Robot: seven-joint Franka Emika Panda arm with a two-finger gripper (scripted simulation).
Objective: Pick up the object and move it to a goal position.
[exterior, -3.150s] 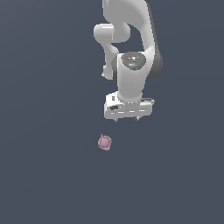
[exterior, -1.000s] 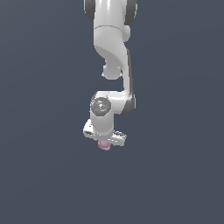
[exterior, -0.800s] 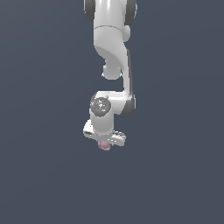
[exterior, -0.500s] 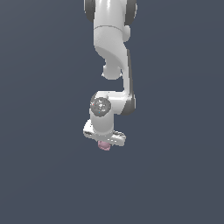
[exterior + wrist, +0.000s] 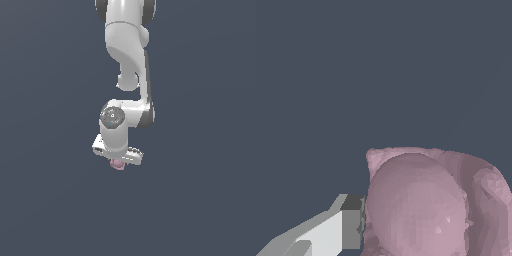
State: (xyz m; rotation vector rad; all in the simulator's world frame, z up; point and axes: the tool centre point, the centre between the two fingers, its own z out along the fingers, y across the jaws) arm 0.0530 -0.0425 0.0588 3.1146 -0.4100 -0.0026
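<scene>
The object (image 5: pixel 118 166), a small dusty-pink bumpy lump, lies on the flat dark grey floor and peeks out just below the white gripper (image 5: pixel 118 163), which stands right over it and hides most of it. In the wrist view the object (image 5: pixel 421 205) fills the lower part of the picture. One grey fingertip (image 5: pixel 351 229) presses against its side. The other finger is hidden behind the lump. The jaws look closed on the object, which is still down at floor level.
The white arm (image 5: pixel 131 60) comes down from the top of the exterior view above the gripper. Only plain dark grey floor (image 5: pixel 50 200) surrounds it.
Three seconds ago the gripper hung above and to the exterior view's right of the object; now it sits down over it. The arm and gripper have shifted slightly up and to the left in the exterior view in the last second.
</scene>
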